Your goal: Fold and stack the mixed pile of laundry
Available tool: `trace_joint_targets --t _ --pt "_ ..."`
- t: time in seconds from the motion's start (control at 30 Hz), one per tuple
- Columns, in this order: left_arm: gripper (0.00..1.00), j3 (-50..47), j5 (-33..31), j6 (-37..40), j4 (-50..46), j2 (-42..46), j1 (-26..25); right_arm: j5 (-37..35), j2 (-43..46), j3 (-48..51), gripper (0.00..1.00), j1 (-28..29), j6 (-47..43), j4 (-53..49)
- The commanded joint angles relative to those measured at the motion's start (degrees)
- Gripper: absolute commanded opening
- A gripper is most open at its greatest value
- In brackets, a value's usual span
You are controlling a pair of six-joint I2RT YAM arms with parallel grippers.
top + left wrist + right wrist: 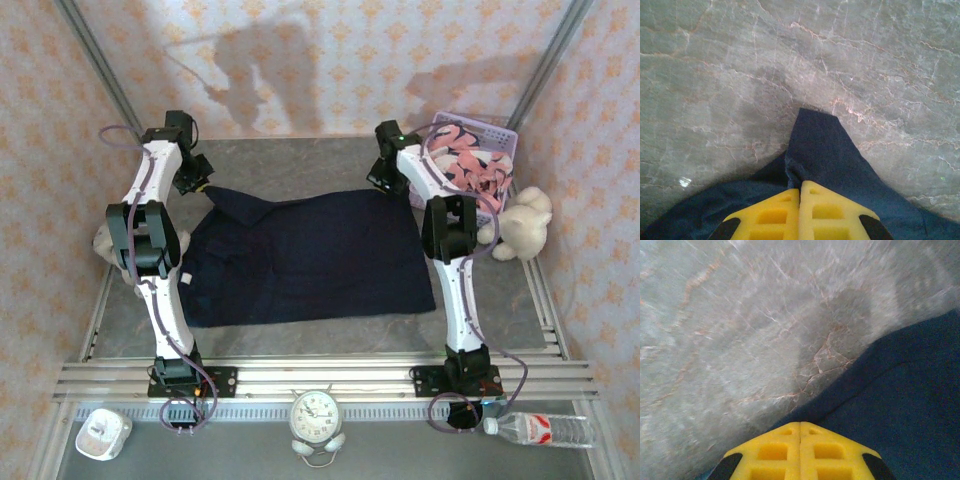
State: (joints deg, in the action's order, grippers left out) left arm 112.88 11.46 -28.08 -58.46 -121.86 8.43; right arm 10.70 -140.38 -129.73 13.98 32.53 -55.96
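The dark navy garment (305, 255) of the laundry pile lies spread flat mid-table. My left gripper (203, 187) sits at its far left corner. In the left wrist view the yellow fingers (775, 215) are shut on a raised fold of the navy garment (825, 150), the left gripper (800, 186) tips pinching it. My right gripper (383, 183) is at the far right corner. Its tips, right gripper (800, 425), are shut on the edge of the navy garment (900, 405). The salmon-pink printed garment (465, 165) lies bunched in the basket.
The lavender basket (500, 132) stands at the far right, a cream plush toy (522, 225) beside it. Another plush (103, 240) sits behind the left arm. Past the near rail (320, 375) are an alarm clock (318, 415), a water bottle (545, 430) and a white gadget (103, 433).
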Motion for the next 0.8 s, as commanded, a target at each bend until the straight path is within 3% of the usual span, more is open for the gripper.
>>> trace_joint_targets --t 0.0,0.37,0.6,0.77 --pt "0.0 -0.61 1.41 -2.24 -1.56 6.79 0.71 -1.64 7.6 -0.15 0.0 -0.65 -1.61 -1.77" --pt "0.0 -14.89 -0.22 -8.91 7.17 24.83 0.71 -1.18 18.18 12.22 0.0 -0.84 -3.83 1.54" --pt "0.0 -19.75 0.49 -9.93 8.45 26.85 0.71 2.05 13.81 12.97 0.26 0.1 -3.32 3.74" --pt "0.0 -21.07 1.81 -10.06 7.56 26.26 0.69 -2.15 6.22 5.81 0.38 1.56 -3.71 0.27"
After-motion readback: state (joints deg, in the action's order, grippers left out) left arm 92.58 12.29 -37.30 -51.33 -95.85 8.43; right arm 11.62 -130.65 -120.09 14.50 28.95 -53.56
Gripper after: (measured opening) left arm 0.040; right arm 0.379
